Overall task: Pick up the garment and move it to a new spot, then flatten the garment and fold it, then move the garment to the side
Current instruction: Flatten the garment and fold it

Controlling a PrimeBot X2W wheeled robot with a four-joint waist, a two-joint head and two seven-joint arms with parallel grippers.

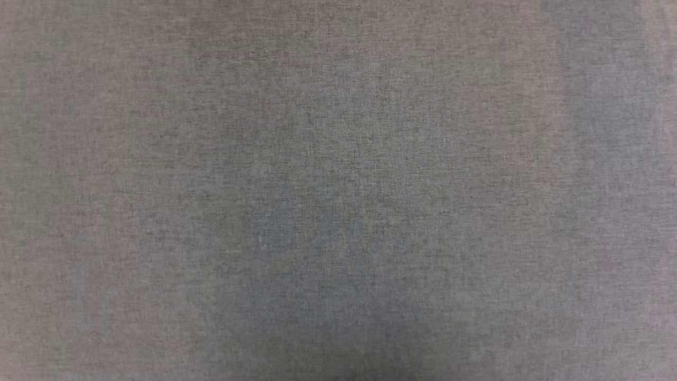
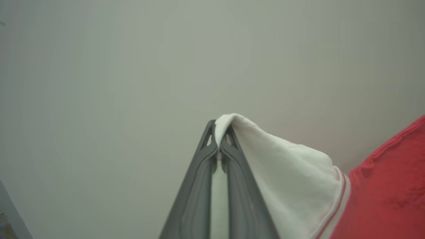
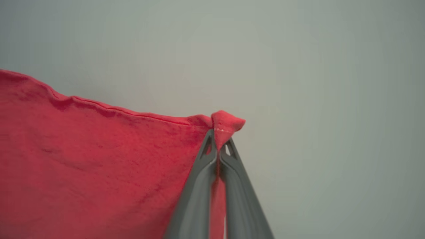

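**Both grippers pinched on the garment, cloth slung between them**

The left gripper (image 2: 219, 134) has its two long dark fingers (image 2: 196, 199) pressed together, with a fold of white knit caught between the tips. That fold is part of the garment's (image 2: 388, 186) white panel (image 2: 292, 172). The soft, matte cloth bulges in a small rounded hump over the fingertips and falls away along the right side of the fingers. Where the panel ends, a narrow red-and-white striped trim (image 2: 338, 199) borders it, and past that lies the red body cloth, slightly fuzzy and creased.

The right gripper (image 3: 219, 141) is likewise closed tight, holding a corner of the red body of the garment (image 3: 99, 159). The pinched corner sticks up past the tips as a small pointed tuft. From there a stitched hem (image 3: 126, 113) runs away to the left of the wrist view as a gently wavy line, and the fabric below it hangs in shallow wrinkles.

Behind the cloth in both wrist views is a plain, pale backdrop. The head view looks onto a grey, finely woven, heathered surface (image 1: 338, 190), blurred and unevenly shaded.
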